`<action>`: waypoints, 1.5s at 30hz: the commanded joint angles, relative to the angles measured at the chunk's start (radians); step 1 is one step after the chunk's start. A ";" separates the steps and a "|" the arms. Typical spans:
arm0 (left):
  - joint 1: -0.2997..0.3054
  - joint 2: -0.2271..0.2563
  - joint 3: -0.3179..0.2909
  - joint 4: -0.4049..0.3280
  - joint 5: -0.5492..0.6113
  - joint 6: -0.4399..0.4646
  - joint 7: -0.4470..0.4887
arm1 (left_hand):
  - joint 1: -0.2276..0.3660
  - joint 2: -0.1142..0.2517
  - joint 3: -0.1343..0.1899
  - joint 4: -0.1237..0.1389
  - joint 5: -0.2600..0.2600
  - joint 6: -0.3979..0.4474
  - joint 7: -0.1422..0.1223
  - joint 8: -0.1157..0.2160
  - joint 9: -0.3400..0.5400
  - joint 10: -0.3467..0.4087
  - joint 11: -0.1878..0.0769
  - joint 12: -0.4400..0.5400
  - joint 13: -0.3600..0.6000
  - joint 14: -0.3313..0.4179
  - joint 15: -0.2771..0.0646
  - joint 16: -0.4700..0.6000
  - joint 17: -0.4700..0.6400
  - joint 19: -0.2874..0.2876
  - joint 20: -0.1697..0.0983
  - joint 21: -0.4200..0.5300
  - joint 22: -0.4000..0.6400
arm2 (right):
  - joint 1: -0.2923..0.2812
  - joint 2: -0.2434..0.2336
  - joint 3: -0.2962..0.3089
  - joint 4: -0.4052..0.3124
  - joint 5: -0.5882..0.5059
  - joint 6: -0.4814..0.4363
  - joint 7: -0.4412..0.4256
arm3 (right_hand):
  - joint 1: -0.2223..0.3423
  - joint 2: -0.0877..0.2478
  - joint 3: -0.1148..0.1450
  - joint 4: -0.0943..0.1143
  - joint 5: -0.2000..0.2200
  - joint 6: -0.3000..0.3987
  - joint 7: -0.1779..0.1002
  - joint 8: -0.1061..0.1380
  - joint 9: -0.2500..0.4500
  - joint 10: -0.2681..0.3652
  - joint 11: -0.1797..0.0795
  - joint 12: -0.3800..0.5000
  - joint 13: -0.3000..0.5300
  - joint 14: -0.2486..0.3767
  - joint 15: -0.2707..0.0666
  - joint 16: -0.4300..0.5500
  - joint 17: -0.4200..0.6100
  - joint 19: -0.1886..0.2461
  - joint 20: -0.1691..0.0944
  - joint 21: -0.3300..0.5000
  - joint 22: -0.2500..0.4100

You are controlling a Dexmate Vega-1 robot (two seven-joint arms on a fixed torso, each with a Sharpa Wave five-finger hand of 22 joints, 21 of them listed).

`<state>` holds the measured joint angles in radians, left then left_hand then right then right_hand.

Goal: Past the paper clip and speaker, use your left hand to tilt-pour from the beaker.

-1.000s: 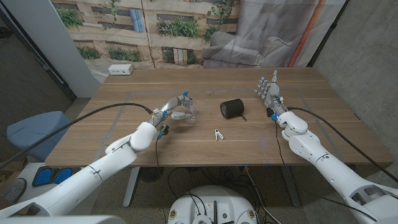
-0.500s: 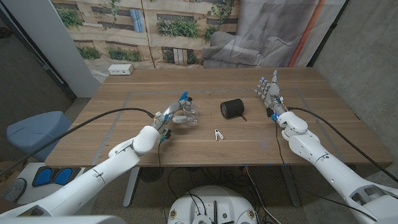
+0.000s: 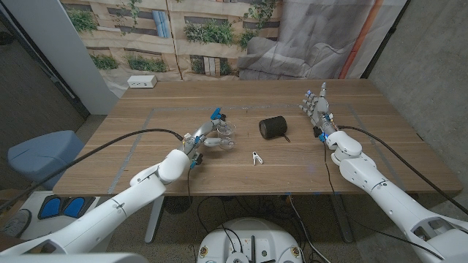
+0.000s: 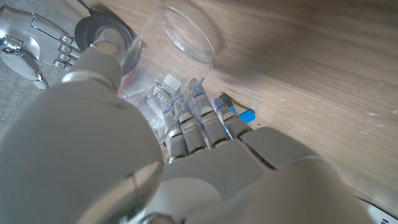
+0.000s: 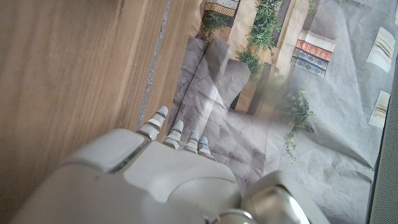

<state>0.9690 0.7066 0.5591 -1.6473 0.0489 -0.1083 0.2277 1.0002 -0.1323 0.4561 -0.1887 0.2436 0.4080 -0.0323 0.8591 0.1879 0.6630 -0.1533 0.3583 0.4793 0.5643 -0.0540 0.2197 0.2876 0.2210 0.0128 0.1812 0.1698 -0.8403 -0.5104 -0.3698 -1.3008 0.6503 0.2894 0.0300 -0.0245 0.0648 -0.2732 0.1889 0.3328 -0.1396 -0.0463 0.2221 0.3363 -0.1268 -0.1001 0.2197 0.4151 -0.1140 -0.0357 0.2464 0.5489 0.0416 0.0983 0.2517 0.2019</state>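
My left hand (image 3: 203, 136) grips a clear beaker (image 3: 224, 134) near the table's middle and holds it about upright, mouth up. In the left wrist view the beaker (image 4: 166, 62) lies across my fingers (image 4: 200, 124), its open rim plain to see. A black cylindrical speaker (image 3: 274, 127) lies on its side to the right of the beaker. A small white paper clip (image 3: 255, 157) lies on the wood in front of the speaker. My right hand (image 3: 318, 108) stands upright at the right of the table, fingers apart, holding nothing.
A white box (image 3: 142, 82) sits at the table's far left corner. A grey draped sheet (image 3: 292, 55) and a printed backdrop (image 3: 175, 33) stand behind the table (image 3: 365, 157). A blue chair (image 3: 36, 157) stands off the left side.
My left hand has lowered the beaker a little. The right hand has not moved.
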 commanded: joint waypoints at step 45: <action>-0.020 0.018 0.020 0.049 -0.043 -0.042 -0.075 | -0.253 0.179 0.003 0.012 -0.020 -0.156 -0.010 -0.236 -0.015 -0.203 0.018 -0.136 -0.091 -0.160 -0.050 -0.029 -0.065 -0.053 0.023 0.004 0.003 | 0.000 0.000 0.000 0.000 0.000 0.000 0.000 | 0.003 0.087 -0.007 0.000 0.006 -0.007 -0.003 0.005 0.001 -0.009 0.003 0.006 0.005 -0.005 -0.020 0.003 0.006 0.001 0.006 0.007 0.005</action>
<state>0.9715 0.7226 0.5663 -1.6167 0.0061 -0.1161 0.1943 0.7833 0.0210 0.4636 -0.1752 0.2279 0.2600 -0.0461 0.6336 0.1710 0.4698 -0.1371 0.2263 0.3908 0.4157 -0.0453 0.1954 0.2240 0.1760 0.0364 0.1858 0.1698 -0.8401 -0.5099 -0.3698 -1.3000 0.6500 0.2901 0.0302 -0.0245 0.0648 -0.2732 0.1889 0.3328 -0.1396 -0.0463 0.2221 0.3362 -0.1268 -0.1001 0.2197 0.4152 -0.1140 -0.0357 0.2464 0.5488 0.0416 0.0983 0.2517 0.2018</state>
